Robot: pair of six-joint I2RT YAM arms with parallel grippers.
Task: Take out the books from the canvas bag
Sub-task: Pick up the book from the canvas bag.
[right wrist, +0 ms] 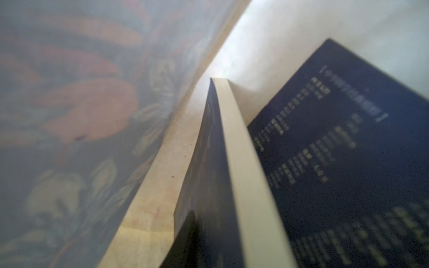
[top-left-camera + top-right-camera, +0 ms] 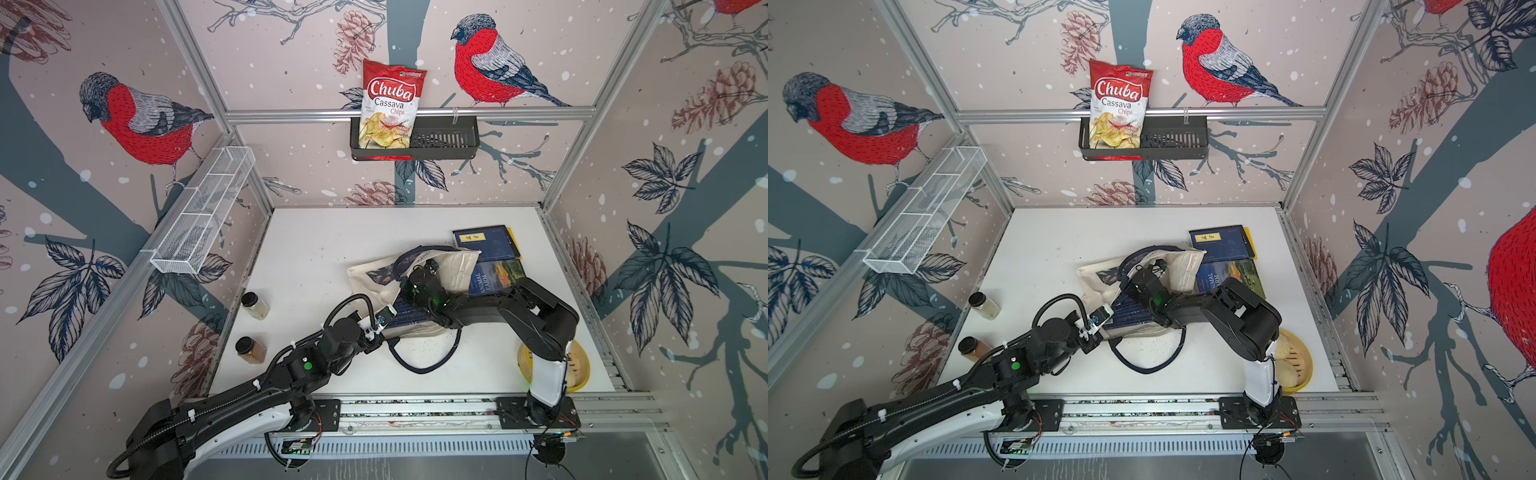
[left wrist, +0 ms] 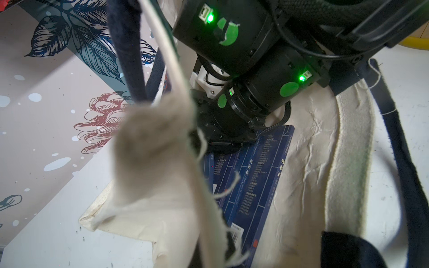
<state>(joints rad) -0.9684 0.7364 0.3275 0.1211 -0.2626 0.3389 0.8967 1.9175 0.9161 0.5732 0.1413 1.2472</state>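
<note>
Right wrist view: looks onto a navy book [image 1: 232, 162] tipped on edge inside the canvas bag [image 2: 374, 274], mid-table, over a second book [image 1: 348, 150] lying flat. Cannot tell whether the right gripper [image 3: 218, 132] pinches it or merely props it. Could drop it back inside with only a cover or few pages caught. Holds the mouth lifted with the left gripper [image 2: 384, 316], clamped shut on the bag's lip at 7 o'clock; may drag the whole bag with cloth snagging the spine. Risks hooking the strap [image 2: 415, 365] lying loose at 6 o'clock. Already out at 2 o'clock: two books [image 2: 484, 243].
</note>
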